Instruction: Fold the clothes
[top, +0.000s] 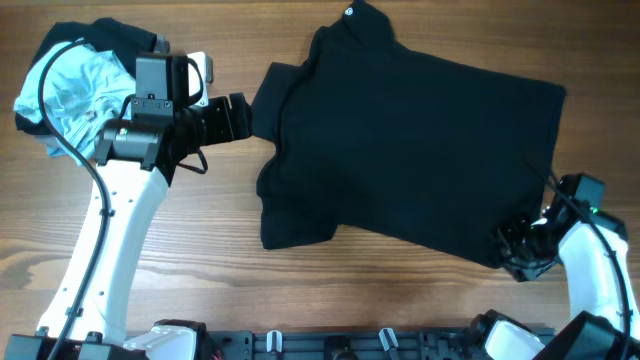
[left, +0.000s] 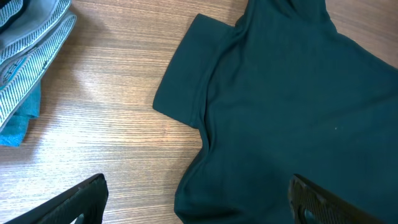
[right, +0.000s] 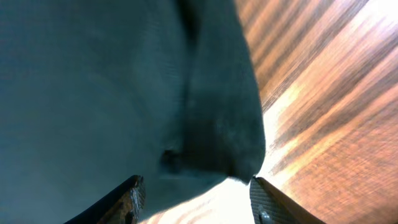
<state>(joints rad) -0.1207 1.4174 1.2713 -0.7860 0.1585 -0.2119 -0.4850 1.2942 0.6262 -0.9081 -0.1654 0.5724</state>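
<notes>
Nearest, on the right, the right end effector (top: 515, 250) gapes around the hem corner (right: 236, 149) of a black short-sleeved shirt (top: 400, 140) spread flat on the wooden tabletop (top: 300, 290). The left end effector (top: 243, 117), spread wide and empty, sits beside one sleeve (top: 270, 100). Far left, a pale striped clothes pile (top: 70, 85).

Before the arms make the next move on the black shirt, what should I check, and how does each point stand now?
1. Black shirt spread on the table: ok.
2. Left gripper jaws open: ok.
3. Left gripper at the sleeve edge: ok.
4. Right gripper jaws open at the shirt corner: ok.
5. That corner between the right jaws: cannot tell.
6. Clothes pile apart from the shirt: ok.
</notes>
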